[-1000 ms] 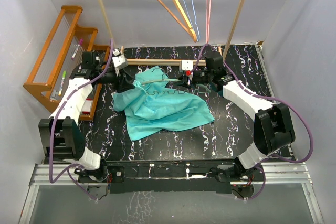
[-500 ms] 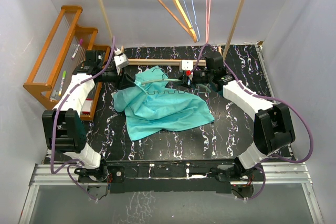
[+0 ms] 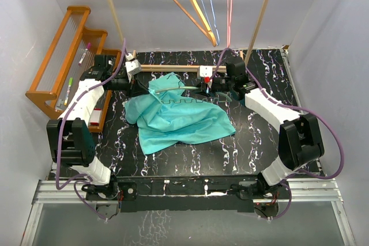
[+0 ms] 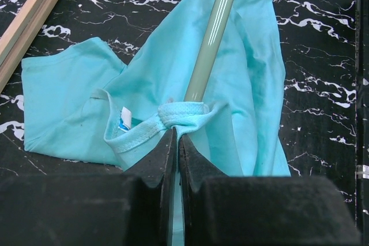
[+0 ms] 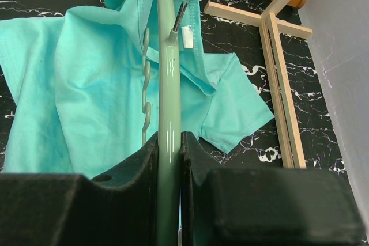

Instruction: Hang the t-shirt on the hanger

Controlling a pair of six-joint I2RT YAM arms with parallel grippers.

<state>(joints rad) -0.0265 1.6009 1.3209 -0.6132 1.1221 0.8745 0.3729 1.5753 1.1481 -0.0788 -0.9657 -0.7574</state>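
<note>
Top external view: two arm bases are being shown at the near edge of one black, white-veined table (image 3: 259, 142). Mid-table, one teal t-shirt (image 3: 179, 119) is being left crumpled on the surface, its far part being draped around one mint-green hanger (image 3: 173, 89). From the left, the shirt's ribbed collar is being pinched between the pressed-together jaws of the left gripper (image 4: 177, 135), right at the hanger's bar. From the right, that bar is being clamped between the jaws of the right gripper (image 5: 168, 139).

Farther back, one pale wooden rail (image 3: 167, 68) is being rested on the table, and two slanted wooden poles (image 3: 112, 10) are being raised from it. Above, three spare hangers are being hung: one orange wooden hanger (image 3: 190, 4), one blue wire hanger (image 3: 207, 4), one pink wire hanger (image 3: 229, 4). One wooden rack (image 3: 57, 67) is being leaned at the left. The scene is being enclosed by pale walls.
</note>
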